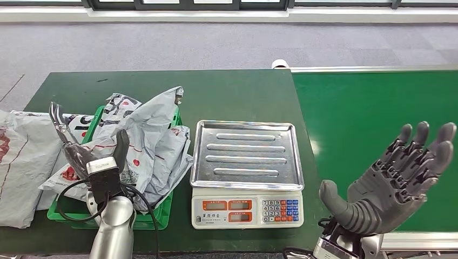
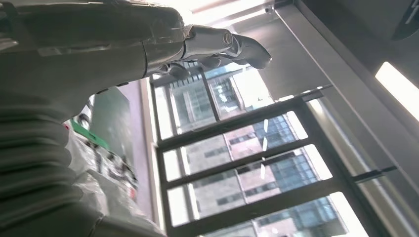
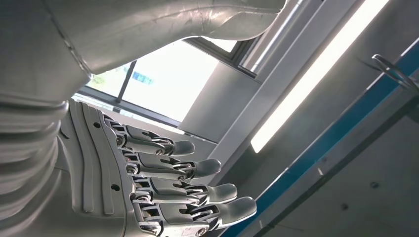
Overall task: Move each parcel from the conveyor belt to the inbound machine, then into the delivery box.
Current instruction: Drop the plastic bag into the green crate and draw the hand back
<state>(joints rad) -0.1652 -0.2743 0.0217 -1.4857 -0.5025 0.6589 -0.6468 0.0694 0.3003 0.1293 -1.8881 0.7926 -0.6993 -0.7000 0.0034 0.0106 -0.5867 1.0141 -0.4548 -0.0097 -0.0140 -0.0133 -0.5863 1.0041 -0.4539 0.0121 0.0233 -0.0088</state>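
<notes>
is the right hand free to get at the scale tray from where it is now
Probably yes. The right hand is open, fingers up, holding nothing, just beside the scale. The tray is bare and nothing stands between them.

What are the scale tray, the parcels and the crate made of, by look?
Scale tray: likely stainless steel, with a brushed shine and pressed ribs.
Parcels: thin grey plastic mailer film, crumpled and slightly glossy.
Crate: green moulded plastic, probably rigid, with a latticed wall.

A scale (image 1: 247, 167) sits mid-table, with a crate (image 1: 162, 211) of parcels (image 1: 148, 137) just to its left. The conveyor belt (image 1: 367, 113) lies to its right — one more parcel (image 1: 21, 156) rests left of the crate.
</notes>
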